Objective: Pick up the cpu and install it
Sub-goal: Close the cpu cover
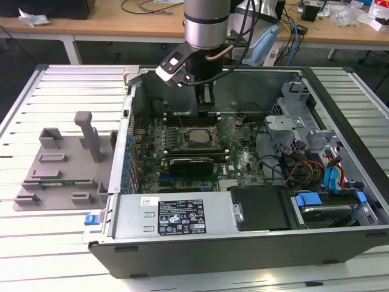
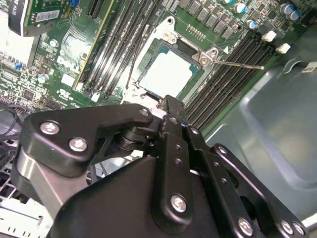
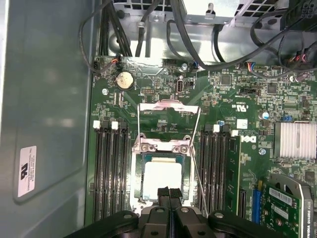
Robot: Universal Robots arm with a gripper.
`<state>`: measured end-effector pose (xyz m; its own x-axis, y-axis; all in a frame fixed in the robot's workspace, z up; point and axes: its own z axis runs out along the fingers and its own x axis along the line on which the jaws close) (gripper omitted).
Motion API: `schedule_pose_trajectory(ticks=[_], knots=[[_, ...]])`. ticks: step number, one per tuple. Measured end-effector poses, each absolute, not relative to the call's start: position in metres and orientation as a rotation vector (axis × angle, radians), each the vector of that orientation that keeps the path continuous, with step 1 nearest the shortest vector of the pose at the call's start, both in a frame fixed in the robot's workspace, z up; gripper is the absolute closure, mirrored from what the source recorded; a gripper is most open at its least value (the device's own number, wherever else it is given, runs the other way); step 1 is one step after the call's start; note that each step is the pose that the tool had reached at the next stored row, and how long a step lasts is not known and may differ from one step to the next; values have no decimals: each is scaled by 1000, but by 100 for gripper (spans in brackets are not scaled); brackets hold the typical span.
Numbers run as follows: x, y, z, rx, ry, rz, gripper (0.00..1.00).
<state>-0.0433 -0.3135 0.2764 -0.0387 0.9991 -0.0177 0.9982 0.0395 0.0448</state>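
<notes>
The cpu (image 1: 196, 137) lies flat in its socket on the green motherboard, its pale shiny top facing up, seen in both wrist views (image 3: 161, 181) (image 2: 171, 72). The socket's metal load plate (image 3: 168, 111) stands swung open beyond it, and the thin wire lever (image 3: 197, 163) is raised alongside. My gripper (image 1: 205, 104) hangs inside the open computer case just above the socket's edge. Its two black fingertips (image 3: 162, 192) are pressed together with nothing between them, directly over the cpu's near rim. The gripper (image 2: 167, 104) body hides part of the socket frame.
Black memory slots (image 3: 109, 168) flank the socket on both sides. A graphics card (image 1: 191, 163) lies in front of the socket. Drive bays with cables (image 1: 328, 176) fill the case's right. A grey tray (image 1: 61, 164) with upright blocks sits outside on the exterior view's left.
</notes>
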Motion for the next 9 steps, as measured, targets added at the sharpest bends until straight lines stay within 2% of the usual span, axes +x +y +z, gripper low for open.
schedule_pose_trajectory(ticks=[9], knots=[[-16,-314,277,2147,2233,31,89]])
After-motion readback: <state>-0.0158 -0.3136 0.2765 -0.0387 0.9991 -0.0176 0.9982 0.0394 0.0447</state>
